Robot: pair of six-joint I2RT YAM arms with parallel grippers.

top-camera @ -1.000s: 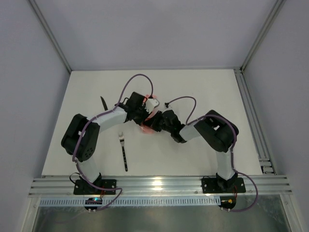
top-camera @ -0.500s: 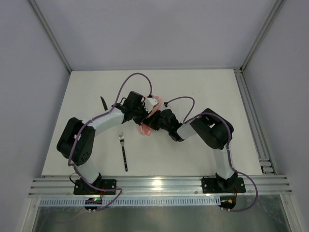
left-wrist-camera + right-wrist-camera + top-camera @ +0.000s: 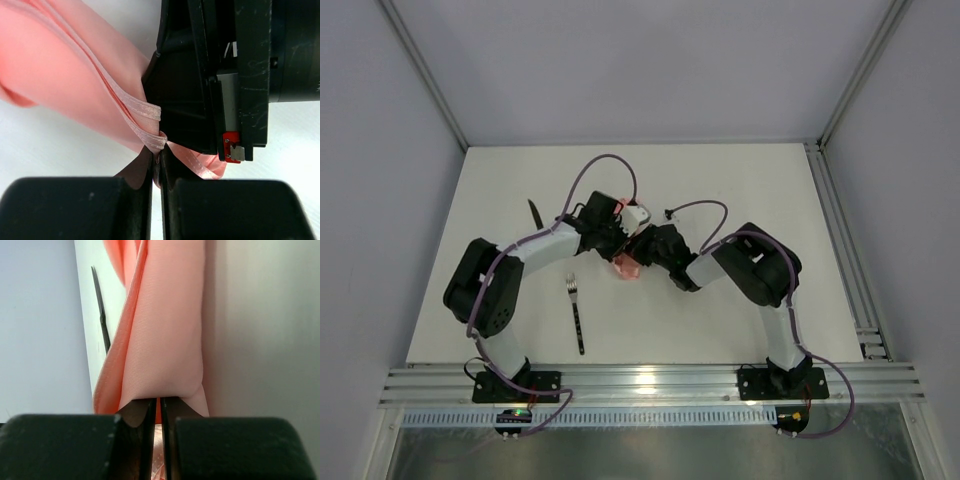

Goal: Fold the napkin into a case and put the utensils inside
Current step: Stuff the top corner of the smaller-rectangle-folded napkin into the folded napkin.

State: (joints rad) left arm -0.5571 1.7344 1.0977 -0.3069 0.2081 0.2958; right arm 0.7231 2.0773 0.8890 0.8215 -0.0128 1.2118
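The pale-pink napkin [image 3: 628, 263] is bunched up between both grippers at the table's middle, mostly hidden under the arms. My left gripper [image 3: 158, 162] is shut on a hemmed edge of the napkin [image 3: 75, 65]. My right gripper [image 3: 158, 402] is shut on a fold of the napkin [image 3: 167, 330]. The two grippers [image 3: 632, 243] meet almost touching in the top view. The fork [image 3: 576, 312] lies on the table left of the napkin, tines away from me. The black knife [image 3: 535, 215] lies at the far left and also shows in the right wrist view [image 3: 101, 315]. No case shows.
The white table [image 3: 720, 180] is bounded by a metal rail [image 3: 840, 240] on the right and grey walls behind and at the sides. The right gripper's black body [image 3: 235, 75] fills the left wrist view close to the left fingers.
Both grippers stayed together at the table's middle with the napkin; they shifted slightly away and back. Less pink cloth shows between the arms now. Fork and knife have not moved.
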